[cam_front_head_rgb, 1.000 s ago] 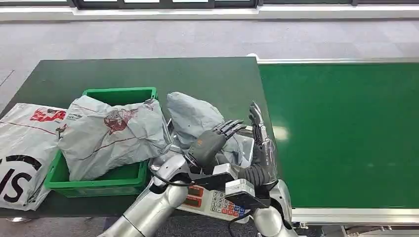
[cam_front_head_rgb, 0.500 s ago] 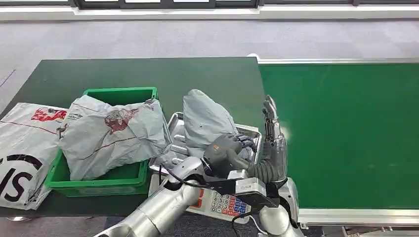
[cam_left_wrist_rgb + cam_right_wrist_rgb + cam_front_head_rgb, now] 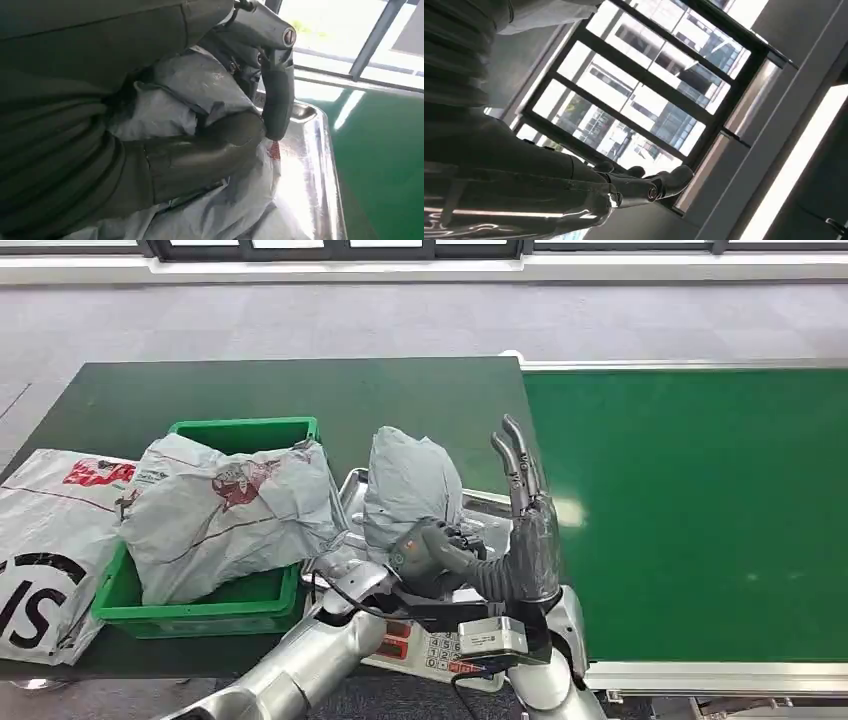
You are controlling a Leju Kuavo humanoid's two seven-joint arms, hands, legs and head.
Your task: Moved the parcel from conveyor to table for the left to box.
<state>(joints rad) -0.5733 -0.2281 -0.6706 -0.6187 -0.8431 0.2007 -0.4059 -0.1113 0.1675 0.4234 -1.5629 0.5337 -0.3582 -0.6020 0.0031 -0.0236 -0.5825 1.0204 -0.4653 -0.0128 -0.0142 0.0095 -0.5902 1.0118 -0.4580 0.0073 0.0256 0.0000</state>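
1. Since the grey parcel (image 3: 410, 485) is off the green conveyor (image 3: 690, 510) and sits on the shiny metal tray (image 3: 490, 508) on the tabletop (image 3: 300, 390), I think the first part of the job is done.
2. From the left wrist view, the left hand (image 3: 432, 552) is holding the parcel's near end, with its thumb and dark fingers (image 3: 277, 100) squeezing the crinkly bag.
3. Going into the green box (image 3: 245, 430) looks like the part that is left. The box is well off to the side of the left hand, away from the conveyor.
4. Standing just beside the parcel, on its conveyor side, the right hand (image 3: 525, 525) points up with its fingers apart and holds nothing.
5. A big grey bag (image 3: 225, 515) already lies across the box and covers most of it, so there may be little room. That could get in the way.
6. A white bag (image 3: 45, 540) lies past the box, and a keypad (image 3: 430, 645) sits close under the hands.
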